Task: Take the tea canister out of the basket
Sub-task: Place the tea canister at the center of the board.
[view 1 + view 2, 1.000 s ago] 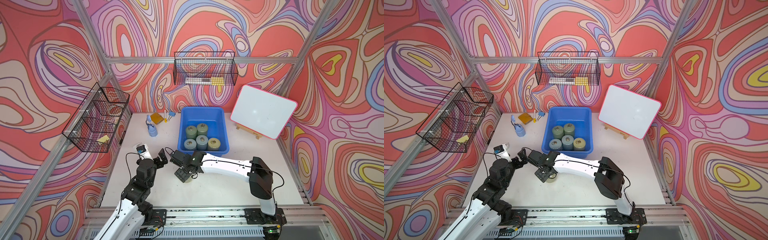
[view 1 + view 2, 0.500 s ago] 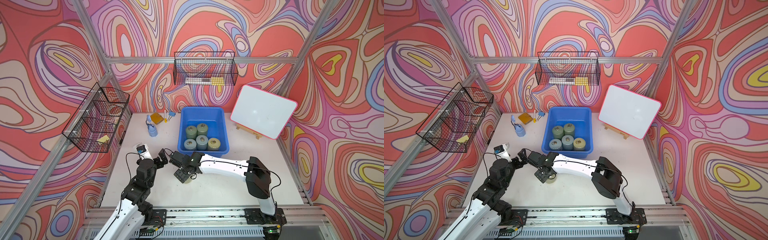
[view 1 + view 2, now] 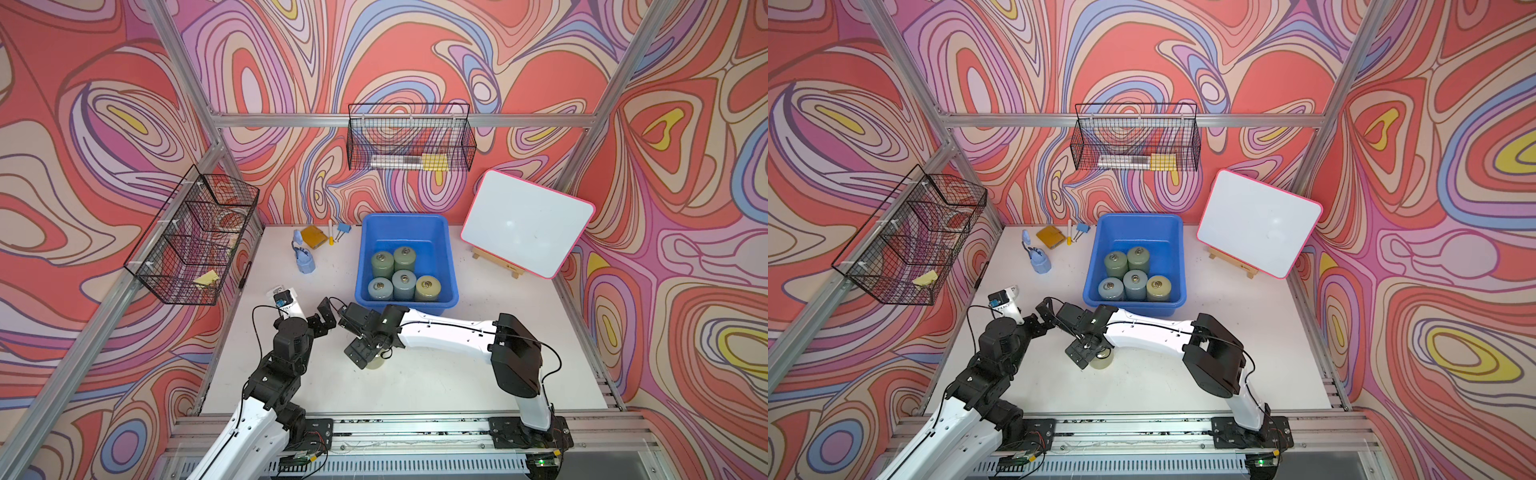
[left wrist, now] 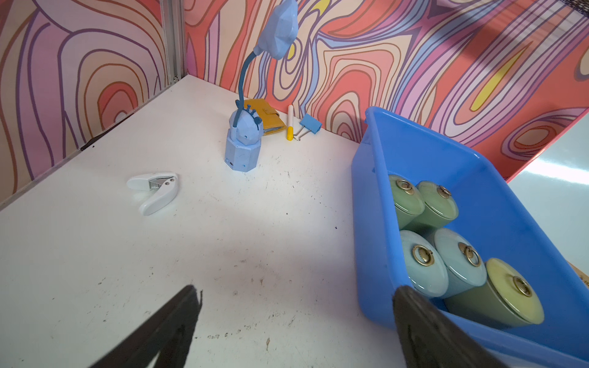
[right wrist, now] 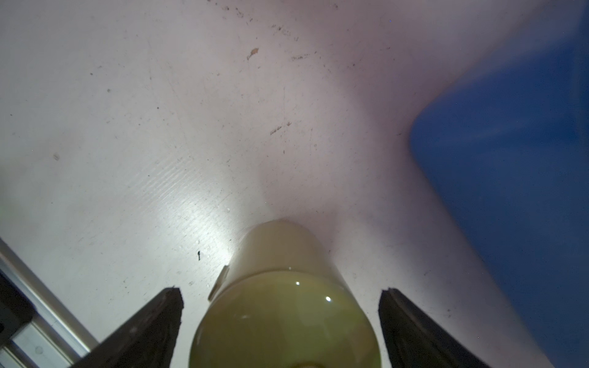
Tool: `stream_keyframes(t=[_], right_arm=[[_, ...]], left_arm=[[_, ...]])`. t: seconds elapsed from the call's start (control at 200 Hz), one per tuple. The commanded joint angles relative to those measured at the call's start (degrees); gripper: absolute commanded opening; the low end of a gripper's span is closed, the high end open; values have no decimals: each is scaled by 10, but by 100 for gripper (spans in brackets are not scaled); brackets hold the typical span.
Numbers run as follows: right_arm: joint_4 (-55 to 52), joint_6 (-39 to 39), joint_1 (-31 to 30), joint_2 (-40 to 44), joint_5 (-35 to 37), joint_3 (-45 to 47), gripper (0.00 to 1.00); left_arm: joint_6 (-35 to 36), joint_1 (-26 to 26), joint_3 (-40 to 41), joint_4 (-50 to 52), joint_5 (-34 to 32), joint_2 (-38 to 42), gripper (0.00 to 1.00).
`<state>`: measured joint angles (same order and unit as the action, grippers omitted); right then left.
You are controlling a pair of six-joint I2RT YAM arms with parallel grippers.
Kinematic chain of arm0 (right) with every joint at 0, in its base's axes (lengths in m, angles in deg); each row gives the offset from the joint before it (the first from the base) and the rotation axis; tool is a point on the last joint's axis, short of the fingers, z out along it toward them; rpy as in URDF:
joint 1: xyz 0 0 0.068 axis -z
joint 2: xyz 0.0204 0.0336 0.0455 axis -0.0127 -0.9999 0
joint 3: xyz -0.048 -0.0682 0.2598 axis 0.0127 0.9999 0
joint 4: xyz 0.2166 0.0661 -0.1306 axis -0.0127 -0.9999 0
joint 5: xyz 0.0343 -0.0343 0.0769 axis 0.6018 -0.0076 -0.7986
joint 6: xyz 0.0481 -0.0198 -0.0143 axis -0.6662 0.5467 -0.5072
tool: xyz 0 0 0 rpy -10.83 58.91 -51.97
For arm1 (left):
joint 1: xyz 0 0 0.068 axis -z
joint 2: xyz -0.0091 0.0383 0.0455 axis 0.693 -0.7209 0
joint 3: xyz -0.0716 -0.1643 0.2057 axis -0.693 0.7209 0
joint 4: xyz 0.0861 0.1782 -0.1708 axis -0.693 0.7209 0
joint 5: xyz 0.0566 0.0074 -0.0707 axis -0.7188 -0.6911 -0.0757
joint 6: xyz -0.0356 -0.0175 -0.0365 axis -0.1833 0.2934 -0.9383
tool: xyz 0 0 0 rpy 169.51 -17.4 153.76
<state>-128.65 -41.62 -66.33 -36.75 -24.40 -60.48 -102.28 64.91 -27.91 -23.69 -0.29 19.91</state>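
**One canister on the bench, five in the tub**

Here it is: the tea canister (image 3: 376, 363), pale yellow-green, stands upright on the white bench (image 3: 457, 386). It is outside the basket (image 3: 405, 217), near the basket's front left corner, with a strip of bare bench between them. The right arm (image 3: 440, 332) stretches low across the bench above it. The right jaws are spread wide, one on each side of the canister. The right wrist view shows bench on both sides of its body (image 5: 287, 306), so they straddle it without touching.

Now the left arm (image 3: 291, 345): the left jaws gape just as wide with nothing between them, hanging over bare bench just off that same corner of the basket.

Inside the blue basket there are five more canisters (image 3: 403, 284), all upright. Two green ones sit in the back row. The front row has two pale blue and one olive-yellow, and each lid has a brass ring.

Round the edges:
- There are two black wire baskets, one on the back wall (image 3: 409, 137) and one on the left wall (image 3: 195, 237).
- One pink-framed whiteboard (image 3: 528, 224) leans on one small wooden easel (image 3: 494, 259).
- At the back left stand one blue lamp (image 3: 305, 261), one yellow wallet (image 3: 313, 237), one marker (image 3: 331, 235) and one blue binder clip (image 3: 343, 228).
- One white hole punch (image 4: 154, 191) lies nearer the arms.
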Motion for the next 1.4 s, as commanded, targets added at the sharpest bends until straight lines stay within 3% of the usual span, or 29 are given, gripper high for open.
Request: stream_keyframes(t=[0.0, 0.13, 0.35, 0.591, 0.726, 0.946, 1.062, 1.292, 1.397], right_arm=[[13, -1, -1, 25, -4, -1, 98], [7, 2, 0, 61, 7, -14, 98], [-28, -1, 27, 120, 52, -44, 98], [-24, 7, 130, 181, 34, -24, 97], [-6, 6, 200, 192, 3, -13, 96], [10, 7, 277, 159, -10, -35, 93], [13, 11, 308, 122, -20, -53, 85], [37, 1, 356, 57, -61, -82, 83], [28, 7, 363, 17, -66, -117, 83]], left_arm=[[5, 2, 0, 4, 9, 0, 99], [4, 2, -14, 10, 24, -10, 99], [26, 2, -49, -32, 146, -73, 99], [25, 1, -132, -49, 290, -211, 99], [22, -2, -160, -47, 327, -270, 99], [-10, -39, -174, -58, 390, -338, 99], [-23, -61, -176, -72, 419, -371, 96], [-48, -94, -163, -136, 487, -430, 78], [-46, -96, -164, -141, 497, -444, 75]])
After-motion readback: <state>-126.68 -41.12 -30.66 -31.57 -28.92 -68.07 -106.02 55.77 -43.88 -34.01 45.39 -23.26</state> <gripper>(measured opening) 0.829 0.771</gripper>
